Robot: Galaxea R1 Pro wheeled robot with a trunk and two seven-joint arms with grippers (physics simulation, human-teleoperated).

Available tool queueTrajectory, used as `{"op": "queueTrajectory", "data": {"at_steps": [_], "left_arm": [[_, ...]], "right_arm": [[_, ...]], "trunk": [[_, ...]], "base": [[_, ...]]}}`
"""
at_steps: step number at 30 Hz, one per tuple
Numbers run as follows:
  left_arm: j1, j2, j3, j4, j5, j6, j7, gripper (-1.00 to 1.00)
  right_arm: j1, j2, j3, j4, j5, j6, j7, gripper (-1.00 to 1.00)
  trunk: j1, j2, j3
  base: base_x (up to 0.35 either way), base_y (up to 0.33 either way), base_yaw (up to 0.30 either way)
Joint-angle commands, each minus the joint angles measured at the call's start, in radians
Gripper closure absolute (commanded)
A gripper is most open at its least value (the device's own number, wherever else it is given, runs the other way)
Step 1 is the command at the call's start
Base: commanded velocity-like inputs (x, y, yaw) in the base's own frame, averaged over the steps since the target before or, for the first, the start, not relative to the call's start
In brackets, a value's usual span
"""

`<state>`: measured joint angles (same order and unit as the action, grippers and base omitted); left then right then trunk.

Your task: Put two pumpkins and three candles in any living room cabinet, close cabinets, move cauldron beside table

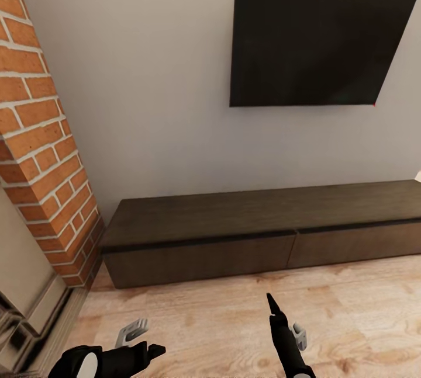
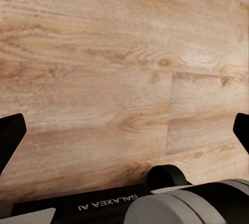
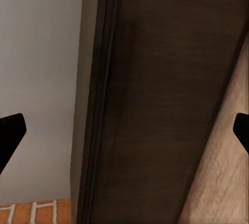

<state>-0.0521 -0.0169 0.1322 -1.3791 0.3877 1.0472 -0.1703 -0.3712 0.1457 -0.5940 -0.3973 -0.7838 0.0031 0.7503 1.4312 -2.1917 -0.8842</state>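
Now facing the cabinet [image 1: 263,232], mid-frame, both drawers shut. My left gripper [image 2: 124,133] and right gripper [image 3: 124,133] hang spread apart, empty, above the floor [image 1: 351,314]. Best approach squarely, hooking a drawer's top edge.

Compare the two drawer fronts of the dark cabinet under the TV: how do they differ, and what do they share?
The left drawer front shows whole, with its outer end near the brick wall; the right drawer front runs out of the picture. The left front looks bigger, being nearer the camera. Both are dark brown wood, shut, flush under the cabinet top, without visible handles.
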Motion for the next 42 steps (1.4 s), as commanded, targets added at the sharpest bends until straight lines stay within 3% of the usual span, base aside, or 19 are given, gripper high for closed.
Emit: {"op": "queueTrajectory", "data": {"at_steps": [1,14,33,42], "left_arm": [[0.000,0.000,0.000,0.000,0.000,0.000,0.000,-1.00],[0.000,0.000,-0.001,0.000,0.001,0.000,0.000,-1.00],[0.000,0.000,-0.002,0.000,0.002,0.000,0.000,-1.00],[0.000,0.001,0.001,0.000,0.004,0.000,-0.001,-1.00]], "right_arm": [[0.000,0.000,0.000,0.000,0.000,0.000,0.000,-1.00],[0.000,0.000,0.000,0.000,0.000,0.001,0.000,-1.00],[0.000,0.011,0.001,0.000,0.000,0.003,-0.001,-1.00],[0.000,0.015,0.000,0.000,0.000,0.009,-0.002,-1.00]], "trunk": [[0.004,-0.007,-0.003],[0.012,-0.021,-0.009],[0.012,-0.021,-0.009],[0.019,-0.035,-0.016]], "base": [[0.000,0.000,0.000],[0.018,-0.033,0.000],[0.286,-0.057,0.000],[0.057,0.000,0.000]]}}
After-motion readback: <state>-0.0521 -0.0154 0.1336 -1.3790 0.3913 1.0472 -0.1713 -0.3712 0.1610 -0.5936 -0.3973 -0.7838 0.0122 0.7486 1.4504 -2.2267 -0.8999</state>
